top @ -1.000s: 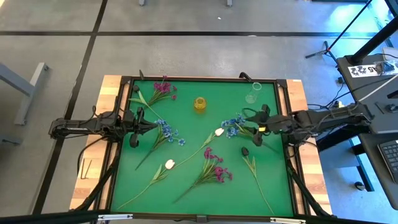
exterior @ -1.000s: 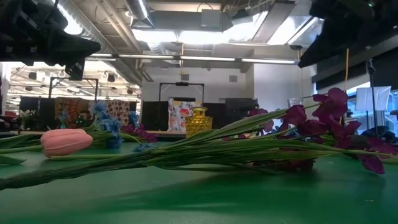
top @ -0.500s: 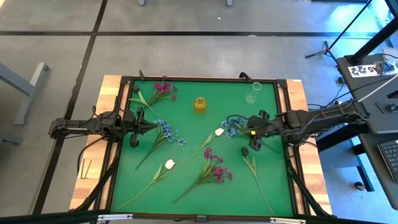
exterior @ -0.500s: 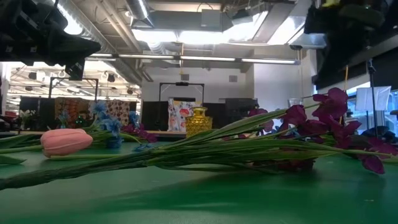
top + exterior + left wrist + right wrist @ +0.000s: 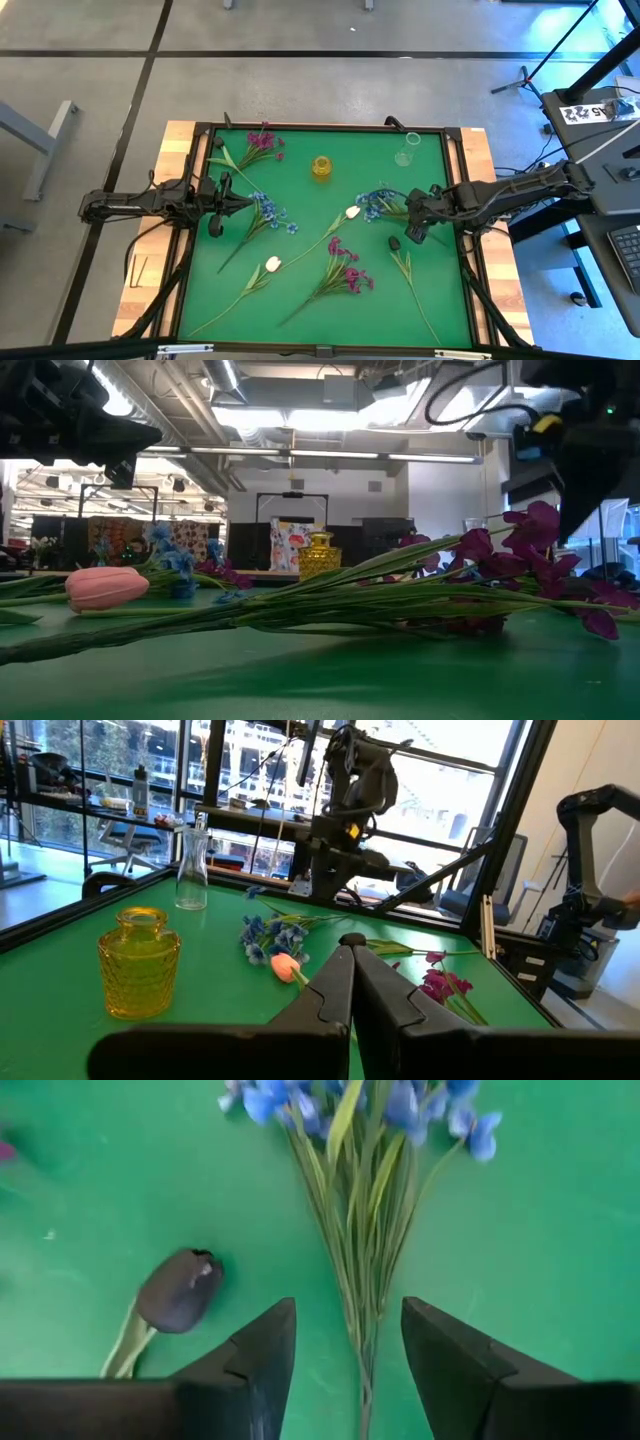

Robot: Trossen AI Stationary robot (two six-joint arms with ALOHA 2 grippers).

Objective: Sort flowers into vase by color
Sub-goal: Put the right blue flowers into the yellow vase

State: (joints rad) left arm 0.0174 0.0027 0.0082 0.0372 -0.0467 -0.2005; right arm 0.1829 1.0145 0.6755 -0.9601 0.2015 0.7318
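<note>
The right gripper (image 5: 348, 1355), fingers spread, hangs over the blue flower (image 5: 360, 1200) stem, which runs lengthwise between them.

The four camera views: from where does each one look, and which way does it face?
High: above, straight down; both arms show, right gripper over blue flowers.
Low: table height, level across magenta flowers; arms overhead.
Left wrist: past shut left gripper, toward yellow vase.
Right wrist: down, open fingers astride the blue flowers.
Shared: blue flowers.
</note>
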